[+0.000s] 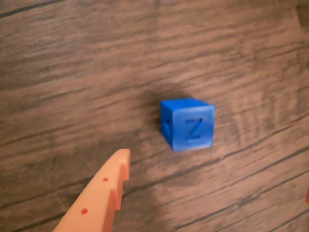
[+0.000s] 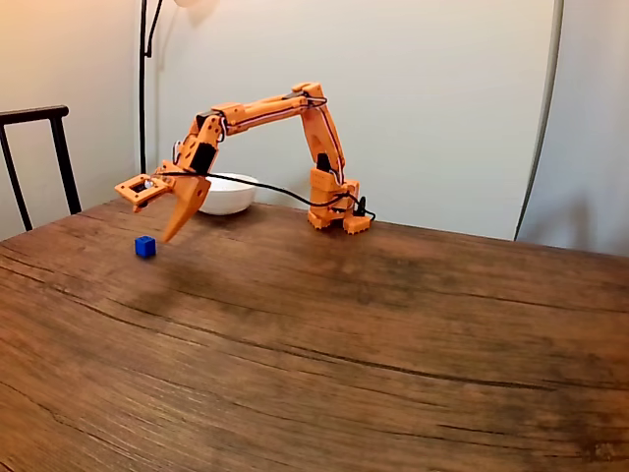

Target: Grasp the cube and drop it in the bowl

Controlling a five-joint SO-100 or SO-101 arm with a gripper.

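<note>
The blue cube [image 1: 188,124] lies on the wooden table [image 1: 72,72], with an engraved "Z" on the face turned toward the wrist camera. My orange gripper [image 1: 215,174] hovers above it and stands open: one finger [image 1: 104,193] comes in from the bottom left, and a sliver of the other shows at the right edge. In the fixed view the cube [image 2: 145,247] sits just below and left of the gripper [image 2: 147,214], apart from it. The white bowl [image 2: 224,194] stands behind the gripper, toward the wall.
The arm's base [image 2: 334,211] is clamped at the table's far edge, with a black cable running along the arm. A dark chair [image 2: 39,157] and a lamp pole [image 2: 143,88] stand at the left beyond the table.
</note>
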